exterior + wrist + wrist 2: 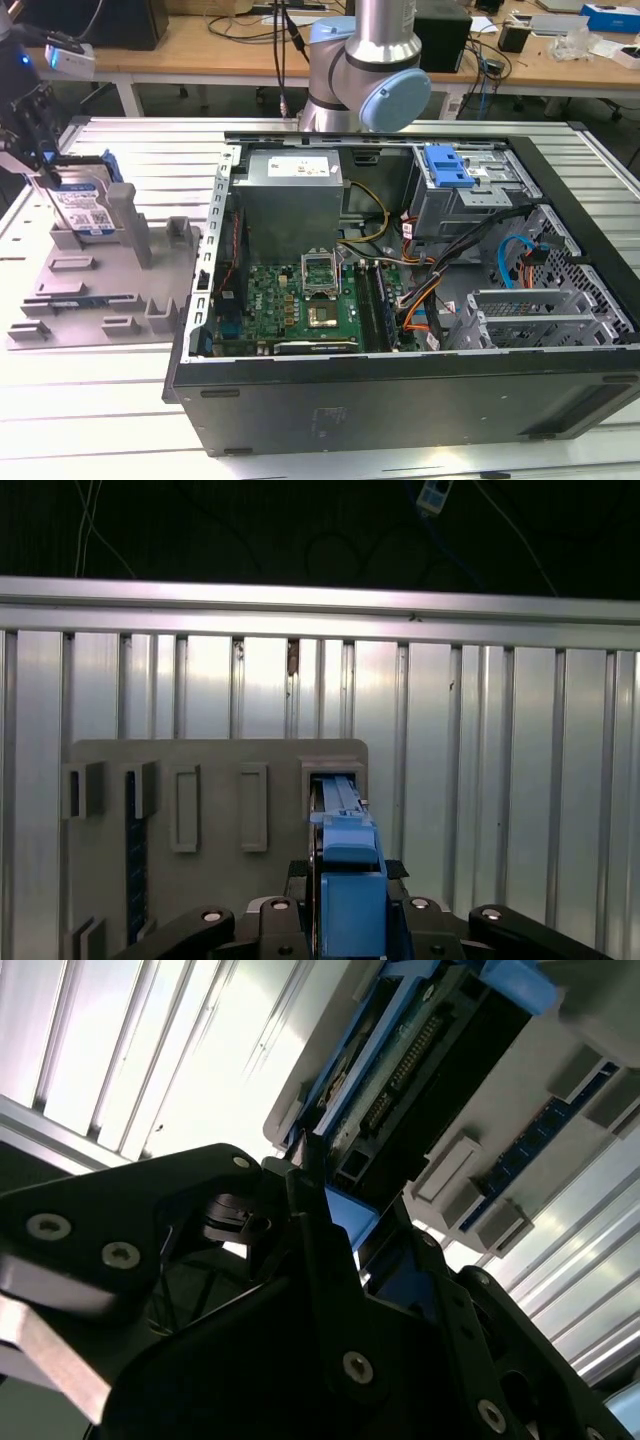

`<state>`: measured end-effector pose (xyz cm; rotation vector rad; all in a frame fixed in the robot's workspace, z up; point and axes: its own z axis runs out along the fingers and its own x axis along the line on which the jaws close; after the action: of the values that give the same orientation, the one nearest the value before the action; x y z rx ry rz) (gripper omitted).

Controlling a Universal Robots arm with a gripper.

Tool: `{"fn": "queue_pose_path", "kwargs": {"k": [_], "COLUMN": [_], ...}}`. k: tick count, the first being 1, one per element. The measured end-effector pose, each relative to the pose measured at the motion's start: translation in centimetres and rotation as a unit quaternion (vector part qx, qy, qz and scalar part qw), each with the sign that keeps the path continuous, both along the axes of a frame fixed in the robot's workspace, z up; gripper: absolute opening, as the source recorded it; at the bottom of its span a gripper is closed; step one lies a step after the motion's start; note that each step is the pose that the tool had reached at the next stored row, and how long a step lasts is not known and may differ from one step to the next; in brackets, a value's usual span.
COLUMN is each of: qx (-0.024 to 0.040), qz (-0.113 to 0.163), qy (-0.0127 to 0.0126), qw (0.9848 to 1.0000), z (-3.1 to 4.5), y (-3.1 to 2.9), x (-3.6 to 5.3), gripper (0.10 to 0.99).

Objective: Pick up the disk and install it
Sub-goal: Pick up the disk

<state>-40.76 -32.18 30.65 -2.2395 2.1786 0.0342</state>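
Disk (88,208) stands on edge in slot of grey fixture (100,290), at exterior view's left, well apart from open PC case (400,380). Label face toward exterior camera, thin blue-framed edge up. Long axis looks near vertical with lower end sunk in slot; not certain. Gripper (45,168) above it, fingers opening around disk's upper edge in both wrist views (350,920) (330,1210).

I see a metal disk (88,208) framed in blue plastic. The desk (100,410) is shiny ribbed metal, the stand (95,290) matt grey.
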Motion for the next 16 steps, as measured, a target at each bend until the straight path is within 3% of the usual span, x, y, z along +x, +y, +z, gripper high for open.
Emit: {"fn": "queue_pose_path", "kwargs": {"k": [9,16], "qx": [0.0039,0.0067], "qz": [0.0,0.0], "qy": [-0.0005,-0.0015], "qw": [1.0,1.0], "z": [1.44,3.23], "y": [0.0,0.0], "x": [0.0,0.0], "gripper": [0.369,0.369]}}
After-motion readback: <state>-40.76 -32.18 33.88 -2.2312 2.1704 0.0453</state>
